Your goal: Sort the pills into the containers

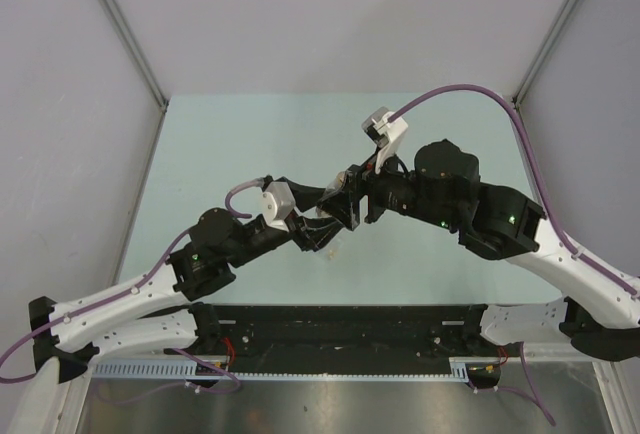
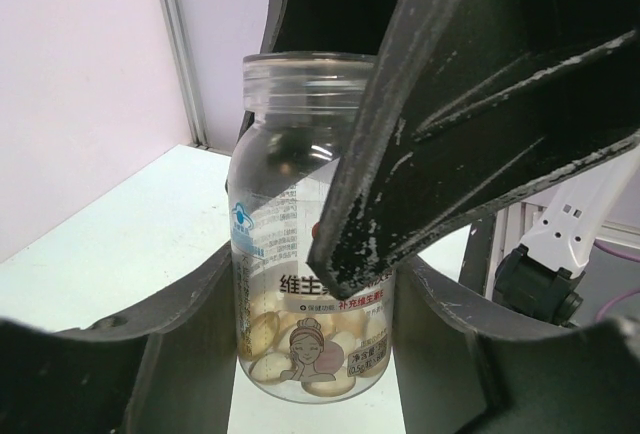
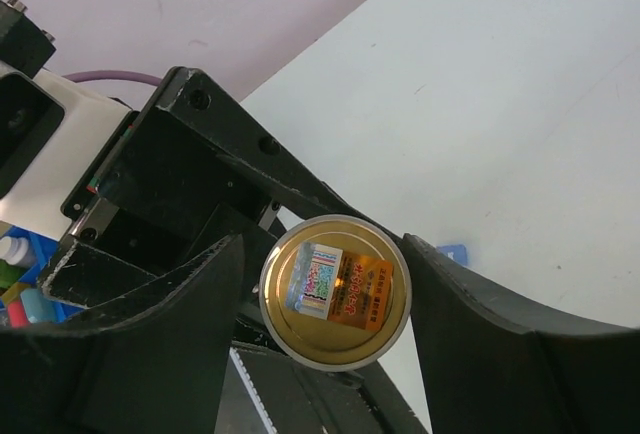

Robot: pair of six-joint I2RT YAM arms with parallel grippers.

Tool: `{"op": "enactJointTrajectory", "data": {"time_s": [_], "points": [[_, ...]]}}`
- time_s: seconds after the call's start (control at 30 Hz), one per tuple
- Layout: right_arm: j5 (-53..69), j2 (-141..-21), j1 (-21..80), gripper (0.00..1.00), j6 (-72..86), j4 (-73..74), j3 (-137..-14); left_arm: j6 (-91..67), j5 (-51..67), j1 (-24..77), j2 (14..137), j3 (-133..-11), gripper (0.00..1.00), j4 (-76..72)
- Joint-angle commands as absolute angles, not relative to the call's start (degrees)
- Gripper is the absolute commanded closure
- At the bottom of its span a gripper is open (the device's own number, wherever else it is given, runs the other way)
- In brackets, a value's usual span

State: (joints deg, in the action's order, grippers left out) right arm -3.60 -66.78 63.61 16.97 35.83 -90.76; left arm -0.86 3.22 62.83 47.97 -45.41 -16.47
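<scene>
Where the jar (image 2: 290,204) sits: gripped by left gripper (image 2: 310,289), mouth open
Lid (image 3: 335,289): centred inside right gripper (image 3: 322,254); whether clamped, unclear

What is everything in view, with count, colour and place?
jar: one, clear with printed label, uncapped, gripped by the left gripper
pills: several, pale tan, in the jar's bottom
lid: one, gold with sticker, inside the right gripper
table: one, pale green, under both arms
blue bit: one, on the table beyond the lid, unidentifiable
left gripper: black, shut on the jar
right gripper: black, flanking the lid, grip unclear
</scene>
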Motion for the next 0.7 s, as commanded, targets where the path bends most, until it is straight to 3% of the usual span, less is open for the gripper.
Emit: {"op": "enactJointTrajectory", "data": {"time_s": [0.0,0.17,0.4,0.47,0.6,0.67], "points": [[-2.37,-65.13,63.55,0.25,17.23,35.95,-91.06,1.5,2.55,62.75,47.46,-45.44,0.99,-18.02],[-1.94,-64.78,63.63,0.25,17.23,35.68,-90.27,1.58,2.11,62.84,47.11,-45.35,1.0,-18.02],[-1.67,-64.78,63.63,0.42,16.96,35.6,-89.47,1.67,2.02,62.84,47.02,-45.26,1.0,-18.02],[-1.49,-64.78,63.63,0.43,16.88,35.42,-89.39,1.58,2.11,62.84,46.93,-45.18,1.0,-18.02],[-1.23,-64.86,63.63,0.25,16.79,34.89,-89.03,1.58,2.37,62.84,46.85,-45.09,1.0,-18.02],[-1.06,-64.86,63.63,0.24,16.79,34.8,-88.77,1.58,2.55,62.84,46.85,-45.09,0.99,-18.02]]}}
